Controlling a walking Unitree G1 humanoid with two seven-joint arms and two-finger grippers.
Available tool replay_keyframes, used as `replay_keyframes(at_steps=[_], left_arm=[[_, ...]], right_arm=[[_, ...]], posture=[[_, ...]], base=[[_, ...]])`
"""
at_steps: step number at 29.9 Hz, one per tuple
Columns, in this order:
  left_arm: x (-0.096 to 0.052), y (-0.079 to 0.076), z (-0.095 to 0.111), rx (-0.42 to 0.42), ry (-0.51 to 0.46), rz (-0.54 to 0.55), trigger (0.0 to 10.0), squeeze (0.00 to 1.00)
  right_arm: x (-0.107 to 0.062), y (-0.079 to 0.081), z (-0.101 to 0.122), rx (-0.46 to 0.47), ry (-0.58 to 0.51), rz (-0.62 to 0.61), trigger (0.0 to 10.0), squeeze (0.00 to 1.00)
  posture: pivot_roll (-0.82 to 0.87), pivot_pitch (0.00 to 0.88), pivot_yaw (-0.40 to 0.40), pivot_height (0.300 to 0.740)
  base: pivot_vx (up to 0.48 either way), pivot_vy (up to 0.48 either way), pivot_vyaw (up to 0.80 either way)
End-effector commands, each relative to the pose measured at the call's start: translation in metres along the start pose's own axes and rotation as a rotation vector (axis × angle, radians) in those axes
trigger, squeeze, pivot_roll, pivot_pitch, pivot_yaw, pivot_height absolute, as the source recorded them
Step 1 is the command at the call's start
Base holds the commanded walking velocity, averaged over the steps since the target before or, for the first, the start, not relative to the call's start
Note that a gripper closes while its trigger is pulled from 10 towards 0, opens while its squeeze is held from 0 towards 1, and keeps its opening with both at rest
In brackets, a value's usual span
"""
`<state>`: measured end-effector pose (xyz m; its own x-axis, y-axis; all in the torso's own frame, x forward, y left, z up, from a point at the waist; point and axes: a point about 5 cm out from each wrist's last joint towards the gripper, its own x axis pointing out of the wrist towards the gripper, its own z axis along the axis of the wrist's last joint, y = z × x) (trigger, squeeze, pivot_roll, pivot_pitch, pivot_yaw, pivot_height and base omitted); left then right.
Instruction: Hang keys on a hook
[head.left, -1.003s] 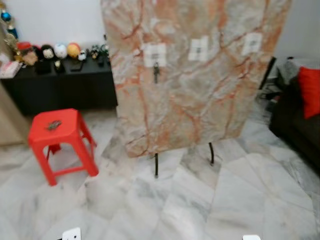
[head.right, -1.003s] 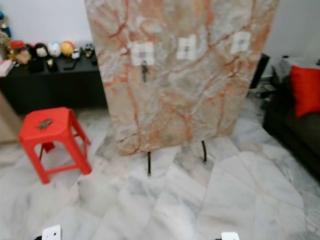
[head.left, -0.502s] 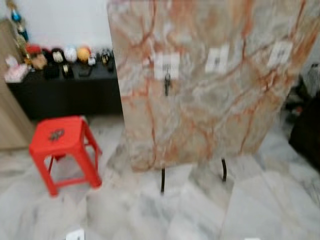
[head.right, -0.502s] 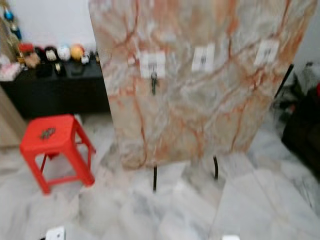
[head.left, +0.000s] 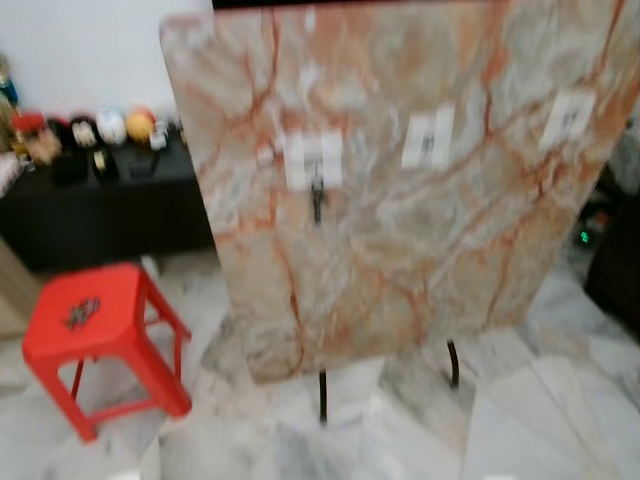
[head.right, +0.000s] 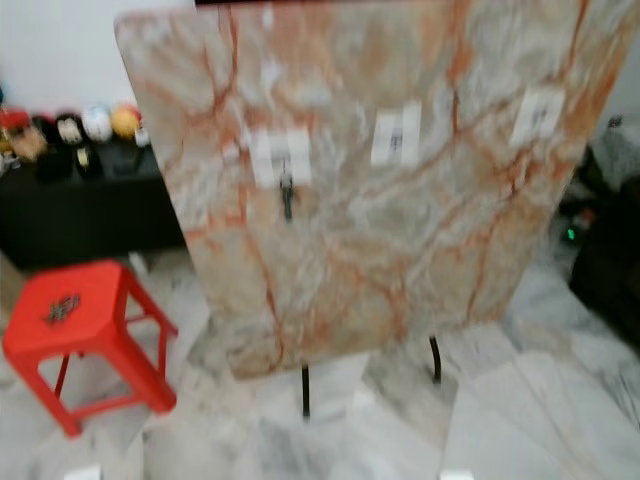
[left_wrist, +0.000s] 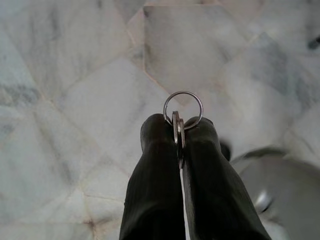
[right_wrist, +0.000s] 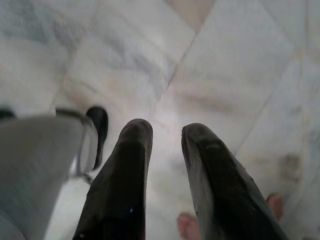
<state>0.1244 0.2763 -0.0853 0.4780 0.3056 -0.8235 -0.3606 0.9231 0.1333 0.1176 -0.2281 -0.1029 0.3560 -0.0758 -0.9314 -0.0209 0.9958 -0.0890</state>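
Left tool (left_wrist: 178, 131) closed on silver metal keys with round ring (left_wrist: 183, 107), ring sticking out beyond fingertips, pale marble floor (left_wrist: 75, 75) underneath. Right tool (right_wrist: 167, 135) open, holding nothing.

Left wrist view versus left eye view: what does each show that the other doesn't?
Left wrist view: the left gripper, its fingers shut on the keys, ring poking out beyond the tips. Left eye view: the marble board on black legs with three white hook plates, one key already hanging on the left hook, and a red stool. Shared: the marble floor.
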Motion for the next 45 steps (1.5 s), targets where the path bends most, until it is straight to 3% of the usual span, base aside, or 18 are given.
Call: replay_keyframes(at_steps=[1,9,11,15,21,28,45], left_arm=[[-0.002,0.010,-0.009,0.007,0.035,0.024,10.0,0.00],[-0.005,-0.008,-0.029,0.014,0.089,-0.011,10.0,0.00],[-0.005,-0.010,-0.029,0.015,0.093,-0.013,10.0,0.00],[-0.005,-0.027,-0.032,0.009,0.102,-0.037,10.0,0.00],[-0.005,-0.035,-0.028,0.013,0.084,-0.064,10.0,0.00],[-0.003,-0.028,-0.020,-0.012,0.049,-0.045,10.0,0.00],[-0.001,0.006,-0.003,0.010,0.016,-0.011,10.0,0.00]], right_arm=[[0.001,0.006,0.006,-0.020,-0.015,0.017,10.0,0.00],[-0.001,-0.007,0.004,-0.050,0.004,-0.007,10.0,0.00],[-0.001,-0.007,0.003,-0.057,0.006,-0.007,10.0,0.00],[-0.002,-0.011,0.001,-0.063,0.014,-0.017,10.0,0.00],[-0.001,-0.010,0.002,-0.067,0.008,-0.015,10.0,0.00],[0.000,-0.002,0.007,0.017,-0.012,-0.013,10.0,0.00],[0.002,0.009,0.011,-0.008,-0.010,0.028,10.0,0.00]], posture=[[-0.01,0.000,-0.052,0.740],[0.02,0.000,-0.107,0.740],[0.02,0.000,-0.108,0.740],[0.04,0.000,-0.126,0.740],[0.05,0.000,-0.129,0.740],[0.01,0.000,-0.101,0.740],[0.00,0.000,-0.069,0.740]], base=[[0.360,0.000,0.00],[0.035,-0.068,0.00],[0.000,-0.336,0.00],[0.000,-0.387,0.00],[0.000,-0.052,0.00],[0.000,0.000,-0.22],[0.000,0.000,-0.73]])
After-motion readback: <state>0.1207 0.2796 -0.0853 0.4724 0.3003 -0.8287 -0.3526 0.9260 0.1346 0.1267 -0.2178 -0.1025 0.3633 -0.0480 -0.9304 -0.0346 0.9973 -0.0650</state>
